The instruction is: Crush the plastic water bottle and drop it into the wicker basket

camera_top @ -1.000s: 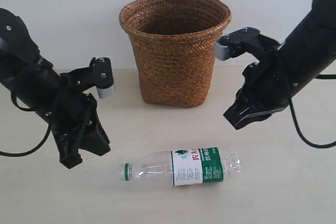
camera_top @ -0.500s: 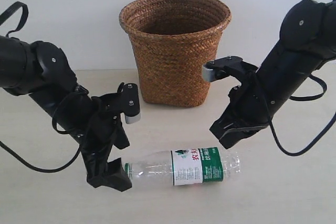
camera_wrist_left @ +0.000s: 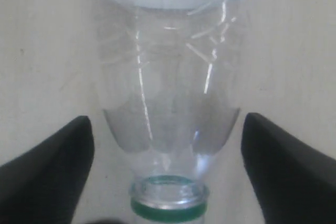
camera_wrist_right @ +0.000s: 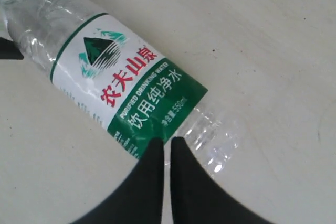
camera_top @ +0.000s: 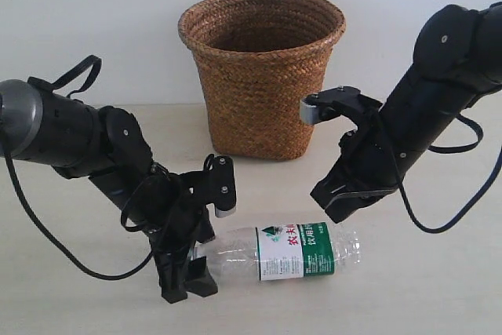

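The plastic water bottle [camera_top: 294, 251] lies on its side on the table, its green-and-white label towards the base end. My left gripper [camera_top: 190, 274] is down at its neck end and hides the cap there. In the left wrist view, that gripper [camera_wrist_left: 167, 121] is open, one black finger [camera_wrist_left: 50, 169] on each side of the clear shoulder and the green neck ring [camera_wrist_left: 167, 211], apart from both. My right gripper [camera_top: 331, 200] hovers above the label. Its jaws [camera_wrist_right: 167, 142] are shut and empty over the plastic water bottle [camera_wrist_right: 126, 85]. The wicker basket [camera_top: 263, 76] stands upright behind.
A pale wall rises just behind the basket. Black cables loop off both arms, the left one [camera_top: 47, 225] trailing onto the table. Bare tabletop [camera_top: 439, 288] shows in front of the bottle and to the right of it.
My left arm has swung right and down until its open fingers straddle the bottle's neck. The right arm has dropped towards the bottle and then barely moved. The bottle lies about where it was.
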You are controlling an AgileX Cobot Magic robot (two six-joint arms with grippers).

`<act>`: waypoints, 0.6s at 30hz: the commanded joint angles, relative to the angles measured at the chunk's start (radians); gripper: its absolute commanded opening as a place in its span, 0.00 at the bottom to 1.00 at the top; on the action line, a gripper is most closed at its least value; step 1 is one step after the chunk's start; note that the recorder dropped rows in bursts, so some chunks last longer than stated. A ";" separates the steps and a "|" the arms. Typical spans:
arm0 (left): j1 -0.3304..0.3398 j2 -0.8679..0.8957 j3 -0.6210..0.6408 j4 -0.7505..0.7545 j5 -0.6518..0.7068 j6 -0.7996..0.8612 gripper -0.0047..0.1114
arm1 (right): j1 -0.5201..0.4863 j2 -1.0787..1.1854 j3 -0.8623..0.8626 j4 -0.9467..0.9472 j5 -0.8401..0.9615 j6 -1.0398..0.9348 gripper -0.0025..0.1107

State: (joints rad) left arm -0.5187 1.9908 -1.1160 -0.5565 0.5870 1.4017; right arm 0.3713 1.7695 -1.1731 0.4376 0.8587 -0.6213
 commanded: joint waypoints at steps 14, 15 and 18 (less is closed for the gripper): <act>-0.005 0.000 -0.005 -0.008 -0.008 0.002 0.07 | 0.001 0.072 -0.004 0.226 0.001 -0.007 0.02; -0.005 0.000 -0.005 -0.008 -0.008 0.002 0.07 | 0.001 0.088 -0.004 0.244 -0.004 -0.010 0.02; -0.005 0.000 -0.005 -0.008 -0.008 -0.004 0.07 | 0.001 0.136 -0.004 0.261 -0.006 -0.044 0.02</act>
State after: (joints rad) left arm -0.5187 1.9918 -1.1160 -0.5565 0.5826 1.4060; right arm 0.3713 1.8703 -1.1746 0.6777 0.8611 -0.6341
